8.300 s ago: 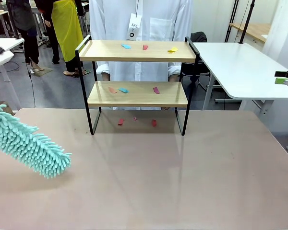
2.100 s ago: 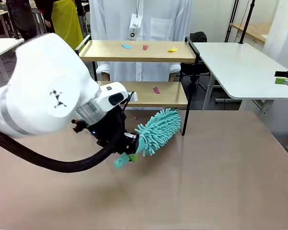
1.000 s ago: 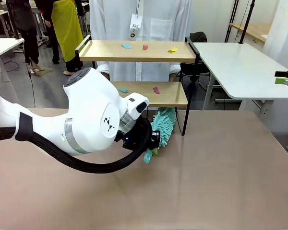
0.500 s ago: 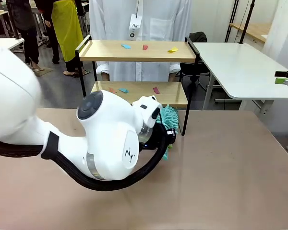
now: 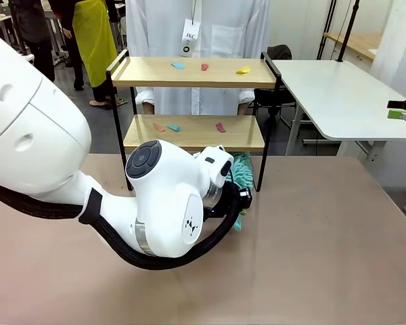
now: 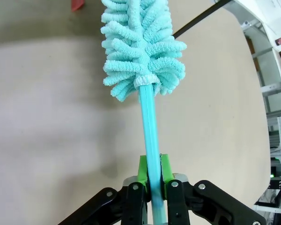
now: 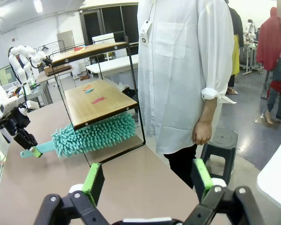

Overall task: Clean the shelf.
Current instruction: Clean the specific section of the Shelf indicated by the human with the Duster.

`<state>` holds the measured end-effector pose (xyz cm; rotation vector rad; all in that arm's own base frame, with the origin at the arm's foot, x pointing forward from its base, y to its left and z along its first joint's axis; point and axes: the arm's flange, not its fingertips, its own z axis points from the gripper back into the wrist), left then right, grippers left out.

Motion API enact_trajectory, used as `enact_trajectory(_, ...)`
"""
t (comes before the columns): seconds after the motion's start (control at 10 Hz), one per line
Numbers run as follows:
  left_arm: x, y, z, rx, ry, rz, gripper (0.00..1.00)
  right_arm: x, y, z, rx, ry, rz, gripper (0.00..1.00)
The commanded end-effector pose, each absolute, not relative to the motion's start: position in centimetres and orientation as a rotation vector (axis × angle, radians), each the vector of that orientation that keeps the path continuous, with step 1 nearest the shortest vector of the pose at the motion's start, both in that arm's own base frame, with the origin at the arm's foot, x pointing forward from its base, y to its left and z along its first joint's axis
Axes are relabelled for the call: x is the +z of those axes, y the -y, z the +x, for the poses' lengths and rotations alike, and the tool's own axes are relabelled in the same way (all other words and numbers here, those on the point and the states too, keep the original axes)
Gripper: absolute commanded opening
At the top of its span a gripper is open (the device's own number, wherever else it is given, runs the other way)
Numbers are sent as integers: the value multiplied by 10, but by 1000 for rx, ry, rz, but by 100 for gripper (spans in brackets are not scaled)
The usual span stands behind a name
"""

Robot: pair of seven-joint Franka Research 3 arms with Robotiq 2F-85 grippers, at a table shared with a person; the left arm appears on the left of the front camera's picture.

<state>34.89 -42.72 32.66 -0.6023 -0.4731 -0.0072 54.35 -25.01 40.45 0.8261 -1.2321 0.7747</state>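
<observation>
The shelf (image 5: 193, 73) stands at the table's far side, with small coloured scraps (image 5: 205, 67) on its top board and more on the lower board (image 5: 189, 133). My left gripper (image 6: 151, 169) is shut on the teal handle of a fluffy teal duster (image 6: 140, 47). The duster head (image 5: 242, 169) lies low on the table under the lower board, near the shelf's right legs. In the right wrist view the duster (image 7: 94, 134) reaches in beneath the lower board (image 7: 97, 101). A red scrap (image 6: 77, 4) lies on the table to the left of the head. My right gripper (image 7: 147, 180) is open and holds nothing, off to the table's right.
A person in a white shirt (image 5: 196, 27) stands right behind the shelf, hands down by the lower board. My bulky left arm (image 5: 162, 203) covers the table's middle. A white side table (image 5: 338, 95) stands at the right. The near tabletop (image 5: 311, 271) is bare.
My left arm has swung right and towards the shelf. The duster head has gone further in under the lower board. The right gripper has stayed put.
</observation>
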Motion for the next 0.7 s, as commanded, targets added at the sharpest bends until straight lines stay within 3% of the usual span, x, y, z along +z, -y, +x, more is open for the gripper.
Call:
enact_trajectory(0.0, 333, 442, 351, 21, 474, -584, 13, 407, 248, 544, 779, 1235, 827, 100)
enact_trajectory(0.6, 310, 451, 359, 53, 419, -555, 13, 407, 248, 544, 779, 1235, 827, 100)
